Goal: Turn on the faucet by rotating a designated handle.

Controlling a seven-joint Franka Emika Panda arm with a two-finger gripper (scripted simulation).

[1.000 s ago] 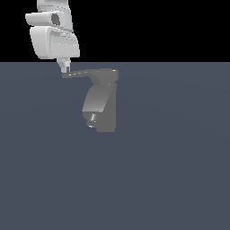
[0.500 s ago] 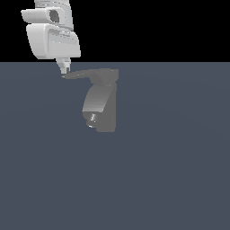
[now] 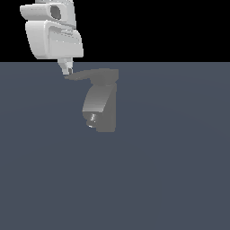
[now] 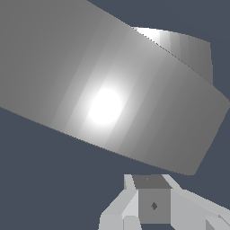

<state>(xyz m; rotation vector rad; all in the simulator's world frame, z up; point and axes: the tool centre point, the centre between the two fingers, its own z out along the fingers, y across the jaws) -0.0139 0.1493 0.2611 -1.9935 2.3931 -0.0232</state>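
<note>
The exterior view took in the whole arrangement. The faucet point(image 3: 104, 101) stood alone on the flat blue-grey floor point(image 3: 170, 170), a boxy matte grey body with a lighter curved spout point(image 3: 96, 99) bending down to a small shiny nozzle point(image 3: 92, 119). From its top the handle point(image 3: 83, 75), a thin flat grey blade, ran out sideways toward the exterior view's left and tapered to a point. The white robot arm point(image 3: 51, 33) hung above that end, against the black background.

The wrist view showed none of that layout. It was filled by a broad grey band with a bright highlight, crossing the picture at a slant, the handle point(image 4: 108, 90) seen from very close, with a lighter rounded part of the faucet point(image 4: 188, 51) showing behind it. At the picture's edge sat the pale, blocky fingers point(image 4: 150, 204) of the gripper point(image 4: 152, 202).

In the exterior view the gripper point(image 3: 67, 68) came down to the pointed tip of the handle, right at it or touching it. Only one slim fingertip could be made out there, and the wrist view showed the fingers packed together without a clear gap, so whether the pincer was spread or closed could not be told.
</note>
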